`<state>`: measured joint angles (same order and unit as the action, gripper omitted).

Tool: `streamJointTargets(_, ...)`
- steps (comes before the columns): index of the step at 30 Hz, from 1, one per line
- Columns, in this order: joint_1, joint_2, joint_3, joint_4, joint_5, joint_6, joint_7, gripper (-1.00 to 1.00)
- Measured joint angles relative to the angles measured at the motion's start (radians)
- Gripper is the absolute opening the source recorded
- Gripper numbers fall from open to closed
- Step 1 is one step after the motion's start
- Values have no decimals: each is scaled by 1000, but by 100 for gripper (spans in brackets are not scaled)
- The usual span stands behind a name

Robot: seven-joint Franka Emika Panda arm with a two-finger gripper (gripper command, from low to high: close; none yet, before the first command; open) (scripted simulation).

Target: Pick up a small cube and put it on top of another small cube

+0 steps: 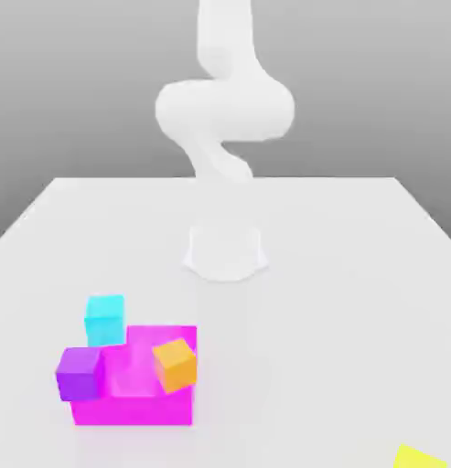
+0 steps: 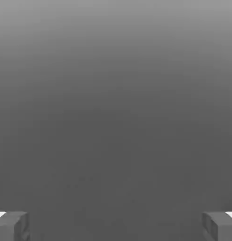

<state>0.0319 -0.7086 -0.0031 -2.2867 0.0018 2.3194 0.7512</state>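
The gripper (image 2: 116,227) waited wide open, holding nothing! The yellow cube (image 1: 419,458) looked light and stiff, best pinched low across two opposite flat faces.

Yellow cube (image 1: 419,459): bright, plain yellow, one flat even colour on the part in view. Sits at the very bottom edge of the ext. view, well over toward the ext. view's right, near the btm R corner. Frame edge cuts it off, so only a piece is seen, approx. a wedge w/ straight, clean sides. Highest pt is a corner at the piece's L end; from there one edge slopes down to the R, the other drops steeply, slightly L. So it's turned at an angle to the pic's edges. Prob. resting flat, but hard to tell w/ the lower part cut off.
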Motion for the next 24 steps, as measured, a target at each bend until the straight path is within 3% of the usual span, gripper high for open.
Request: streamJointTargets(24, 221, 876, 58, 127, -3, 186, -455, 0)
